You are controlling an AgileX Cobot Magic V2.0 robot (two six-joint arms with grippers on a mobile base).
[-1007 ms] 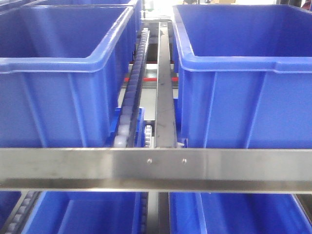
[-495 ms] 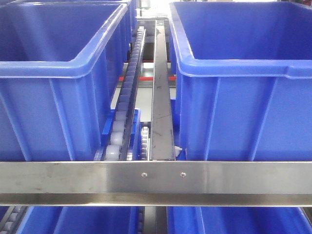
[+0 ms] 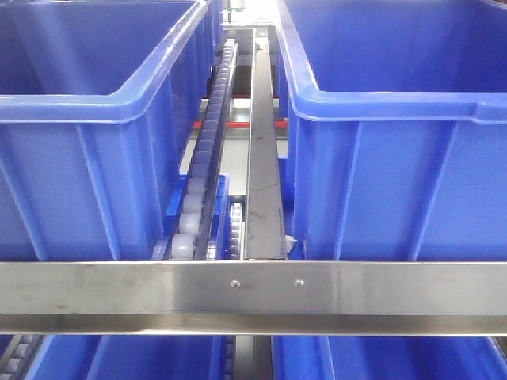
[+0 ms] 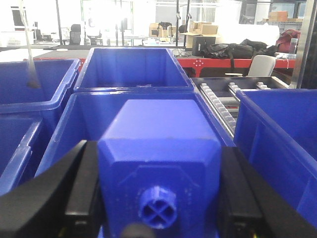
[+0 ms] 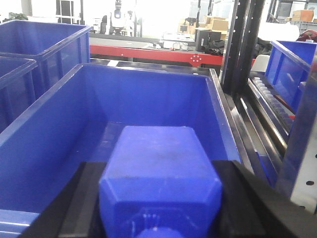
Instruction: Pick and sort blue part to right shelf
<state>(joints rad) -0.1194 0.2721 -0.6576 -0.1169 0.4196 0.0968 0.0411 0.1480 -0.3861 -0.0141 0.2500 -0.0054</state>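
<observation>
A: What is the left gripper doing?
B: Its two black fingers are pinched on a blue block, one pad on each flank. A small round knob with a cross slot faces the wrist camera.

A: And the right gripper?
B: Clamped the same way on the blue part, black fingers touching both sides. The end nearest the camera is cut off at the frame edge, so I cannot tell its cap.

A: Where does the part sit relative to that gripper?
B: Between the fingers, sticking out ahead of them over the open mouth of a deep blue bin. A steel upright stands ahead to its right.

A: And the front view?
B: Only the right shelf: a steel crossbar, white roller track, a blue bin on either side. No arm shows there
</observation>
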